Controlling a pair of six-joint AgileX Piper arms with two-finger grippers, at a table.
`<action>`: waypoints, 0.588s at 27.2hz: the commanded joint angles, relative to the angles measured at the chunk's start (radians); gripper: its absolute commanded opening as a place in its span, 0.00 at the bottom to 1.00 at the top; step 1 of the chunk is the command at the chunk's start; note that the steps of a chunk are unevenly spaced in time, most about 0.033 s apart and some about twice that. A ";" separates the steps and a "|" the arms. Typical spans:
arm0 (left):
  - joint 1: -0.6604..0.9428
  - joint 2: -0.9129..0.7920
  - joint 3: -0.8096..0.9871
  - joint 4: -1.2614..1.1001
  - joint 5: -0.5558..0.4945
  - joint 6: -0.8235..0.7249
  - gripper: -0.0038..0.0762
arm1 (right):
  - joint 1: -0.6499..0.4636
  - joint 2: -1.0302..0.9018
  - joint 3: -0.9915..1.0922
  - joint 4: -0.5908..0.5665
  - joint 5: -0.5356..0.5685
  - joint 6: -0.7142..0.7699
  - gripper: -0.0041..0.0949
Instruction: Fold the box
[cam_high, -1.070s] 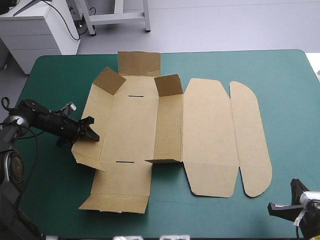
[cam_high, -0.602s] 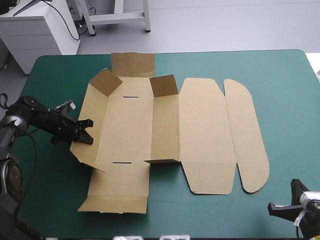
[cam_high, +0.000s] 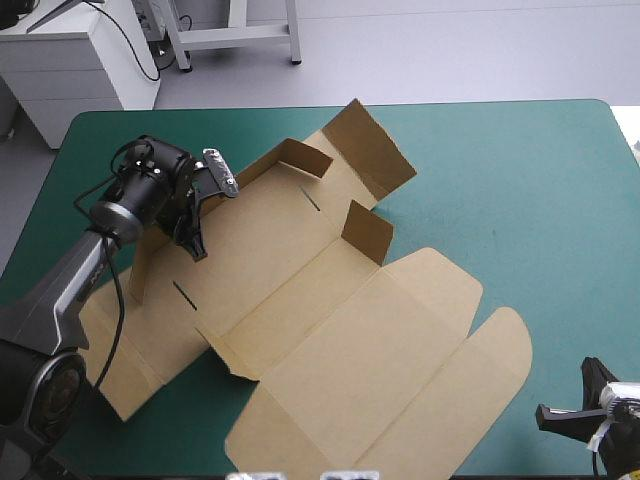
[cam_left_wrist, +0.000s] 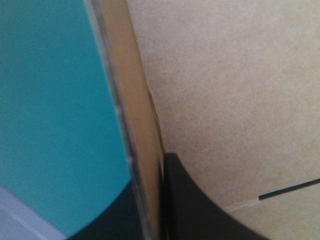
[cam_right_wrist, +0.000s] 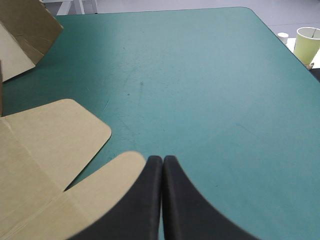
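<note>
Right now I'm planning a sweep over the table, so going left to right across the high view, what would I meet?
Left gripper, fingers shut on the box → the box's small upright flap → its rounded end flap → right gripper.

Robot's left side: the left arm (cam_high: 70, 285) comes in low, its grey forearm slanting up and away from the robot. The wrist (cam_high: 150, 185) is raised and bent, so the left gripper (cam_high: 193, 243) points down. Its black fingers (cam_left_wrist: 195, 210) are all but closed, pinching a raised wall of the box (cam_high: 330, 330) (the board edge runs straight between them in the wrist view). The right arm (cam_high: 600, 410) is barely in frame, low. The right gripper (cam_right_wrist: 162, 160) is empty, fingers pressed together in one pointed arch, aimed forward.
</note>
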 joint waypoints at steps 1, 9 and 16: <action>-0.075 -0.050 -0.038 0.180 -0.141 0.057 0.04 | -0.010 -0.022 -0.023 -0.012 -0.077 -0.002 0.03; -0.229 -0.050 -0.038 0.377 -0.403 -0.025 0.04 | -0.010 -0.022 -0.023 -0.012 -0.077 -0.002 0.03; -0.314 -0.075 0.026 0.685 -0.423 -0.355 0.04 | -0.010 -0.022 -0.023 -0.012 -0.077 -0.002 0.03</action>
